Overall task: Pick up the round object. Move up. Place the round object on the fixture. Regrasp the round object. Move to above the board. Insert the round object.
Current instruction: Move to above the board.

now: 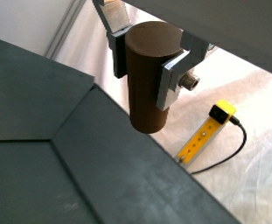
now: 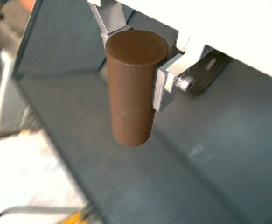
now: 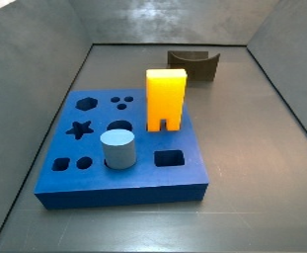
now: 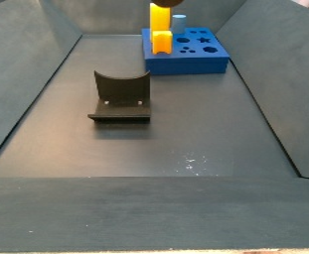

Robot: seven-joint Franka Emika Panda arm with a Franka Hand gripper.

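Clearly the hand point(image 1: 149, 63) is clamped on the round object point(image 1: 148, 77), a brown peg hanging upright between the silver fingers point(image 1: 173, 77); both wrist views show it, with the fingers point(image 2: 162, 85) pressed against its upper part and its lower end free in the air. In a wrist view a yellow-tipped cable point(image 1: 208, 131) lies on a pale surface outside the grey wall.

In a side view, from left to right, the blue board point(image 3: 103, 148) lies on the grey floor with a pale grey-blue cylinder point(image 3: 117, 150) and a tall orange-yellow block point(image 3: 165, 99) standing in it; behind and to the right sits the dark fixture point(image 3: 194, 64), empty and apart from the board. The hand can't be made out in the side views, but the peg's dark end shows at the top edge of the other one.
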